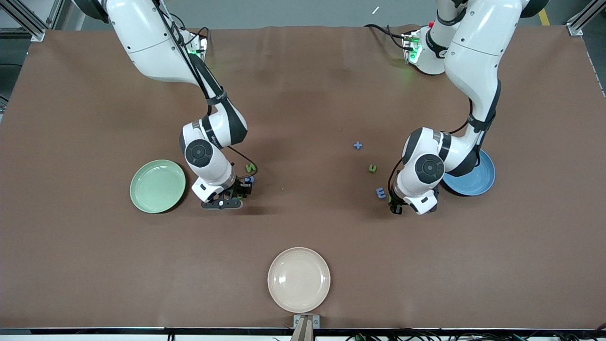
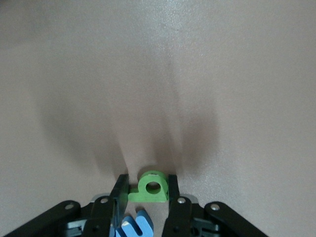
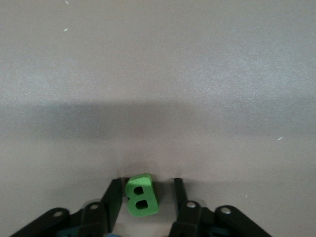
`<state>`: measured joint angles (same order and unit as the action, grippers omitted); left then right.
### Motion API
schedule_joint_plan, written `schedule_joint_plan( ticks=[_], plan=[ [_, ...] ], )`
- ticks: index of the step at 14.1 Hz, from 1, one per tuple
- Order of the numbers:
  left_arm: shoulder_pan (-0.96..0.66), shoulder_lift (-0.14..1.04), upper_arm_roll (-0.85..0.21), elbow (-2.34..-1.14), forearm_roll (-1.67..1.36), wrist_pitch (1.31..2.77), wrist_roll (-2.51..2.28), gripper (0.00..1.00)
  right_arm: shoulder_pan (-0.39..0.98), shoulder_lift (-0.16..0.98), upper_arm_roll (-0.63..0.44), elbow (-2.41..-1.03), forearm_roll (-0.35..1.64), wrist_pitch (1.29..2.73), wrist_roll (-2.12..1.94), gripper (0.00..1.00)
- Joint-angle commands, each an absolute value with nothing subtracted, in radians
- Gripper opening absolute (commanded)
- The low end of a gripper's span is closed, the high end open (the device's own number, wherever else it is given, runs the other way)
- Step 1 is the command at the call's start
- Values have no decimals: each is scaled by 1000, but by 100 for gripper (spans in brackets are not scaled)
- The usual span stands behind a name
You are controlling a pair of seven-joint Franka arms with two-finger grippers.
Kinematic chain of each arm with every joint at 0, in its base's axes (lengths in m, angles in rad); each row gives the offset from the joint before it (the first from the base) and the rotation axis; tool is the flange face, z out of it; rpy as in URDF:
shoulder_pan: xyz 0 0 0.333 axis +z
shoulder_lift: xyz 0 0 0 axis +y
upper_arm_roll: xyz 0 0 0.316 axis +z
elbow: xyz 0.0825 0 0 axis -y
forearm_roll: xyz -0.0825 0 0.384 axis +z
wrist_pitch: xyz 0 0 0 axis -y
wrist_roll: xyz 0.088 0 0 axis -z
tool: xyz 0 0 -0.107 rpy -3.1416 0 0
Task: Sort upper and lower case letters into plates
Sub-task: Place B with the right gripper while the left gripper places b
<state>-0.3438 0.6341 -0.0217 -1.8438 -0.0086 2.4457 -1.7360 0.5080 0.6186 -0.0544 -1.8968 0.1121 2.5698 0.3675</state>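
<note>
The cream plate (image 1: 298,279) lies nearest the front camera, empty, and is no target; a letter dropped there would be a mis-sort.

Down at the surface (image 1: 303,227), beside the mint plate (image 1: 157,185), the right gripper (image 3: 147,195) has its jaws around a green B (image 3: 140,197). One finger touches it, while a gap shows at the other, so the jaws are not yet clamped. If they close unevenly the B could twist or squirt out.

Toward the left arm's end, the left gripper (image 2: 145,190) is down beside the blue plate (image 1: 473,177), its jaws closed on a green loop letter (image 2: 150,187). A blue piece (image 2: 134,224) lies just under the jaws and could be dragged along or snagged on the lift. The hold sits on the loop letter's edges, so it could pivot.

Farther off lie a green N (image 1: 250,166), a small green letter (image 1: 373,168) and a blue cross (image 1: 358,145). Each arm's sweep to its plate could knock them.
</note>
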Motion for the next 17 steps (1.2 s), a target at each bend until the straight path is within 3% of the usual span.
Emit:
schedule_joint_plan(
  ticks=[1, 3, 4, 7, 12, 17],
  plan=[
    [-344, 609, -18, -1848, 15, 2435, -1752, 24, 517, 623, -60, -1905, 126, 2566, 376, 27],
    [-336, 560, -21, -1852, 17, 2401, -1717, 23, 509, 623, -60, -1904, 126, 2565, 376, 4],
    [-331, 537, -25, -1850, 14, 2358, -1669, 22, 505, 621, -60, -1904, 126, 2563, 368, 0],
    [-305, 457, -29, -1858, 2, 2243, -1498, 22, 460, 594, -63, -1869, 124, 2434, 341, 0],
    [-253, 293, -26, -2005, 8, 2120, -1013, 22, 280, 483, -63, -1859, 124, 2232, 14, 0],
    [-106, 212, -28, -2134, 95, 2126, -463, 22, 137, 434, -64, -1949, 124, 2215, -211, 0]
  ],
)
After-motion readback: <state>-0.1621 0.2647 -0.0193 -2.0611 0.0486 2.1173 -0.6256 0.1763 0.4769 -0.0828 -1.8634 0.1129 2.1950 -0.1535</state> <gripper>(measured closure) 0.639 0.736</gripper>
